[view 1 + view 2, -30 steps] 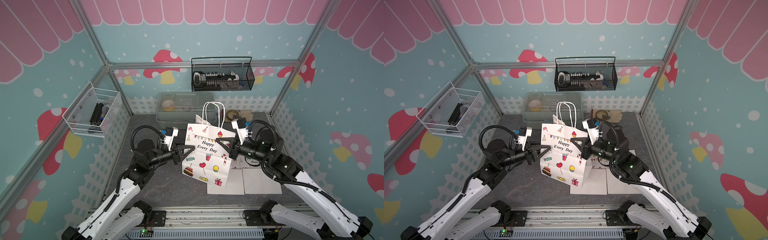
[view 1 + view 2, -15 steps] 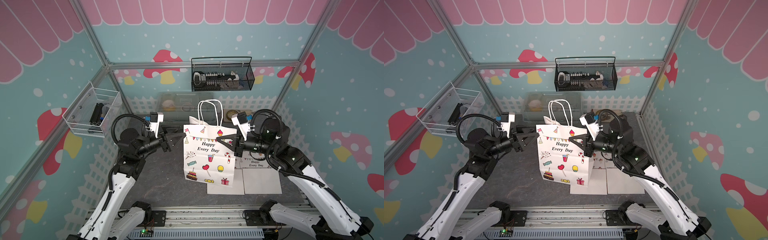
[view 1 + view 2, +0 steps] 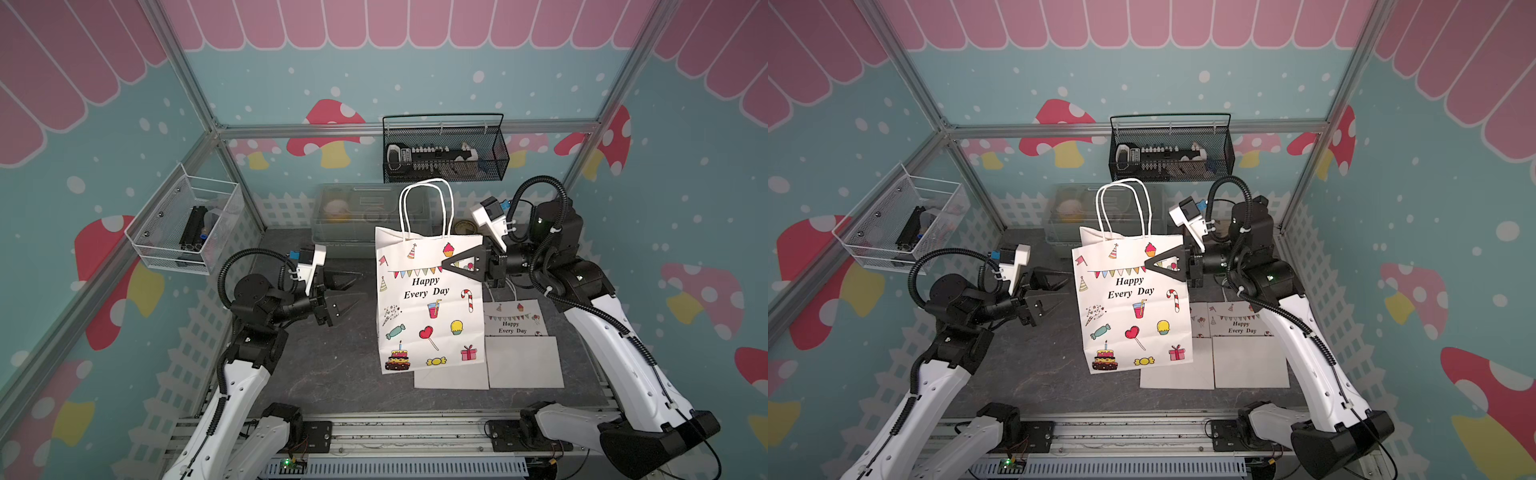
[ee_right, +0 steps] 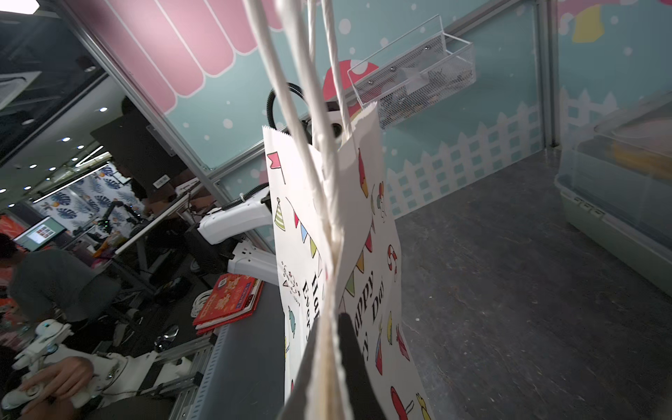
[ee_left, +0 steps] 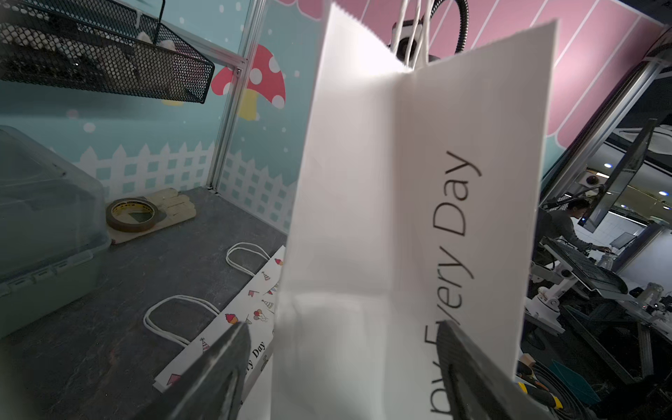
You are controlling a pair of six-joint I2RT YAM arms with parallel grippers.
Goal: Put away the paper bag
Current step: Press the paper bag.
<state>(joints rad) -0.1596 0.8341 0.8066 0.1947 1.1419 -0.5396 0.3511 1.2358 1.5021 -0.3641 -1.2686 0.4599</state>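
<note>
Between the grippers: bag [image 3: 430,303] hangs upright, partly open | right gripper [image 3: 451,264] clamped on its near top edge, carrying it alone | left gripper [image 3: 355,291] jaws apart, bag's side just ahead, untouched | flat bags [image 3: 513,328] lie below right gripper, likely its stack

Left tool [image 3: 352,290] has its jaws wide apart, pointing right; right tool [image 3: 449,264] is clamped closed, pointing left.

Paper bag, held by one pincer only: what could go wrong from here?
The white printed paper bag is held by the right pincer, clamped on one upper edge; it may swing, twist or tear. The open left pincer faces its side and could snag it. Its bottom could drag the flat folded bags below.
</note>
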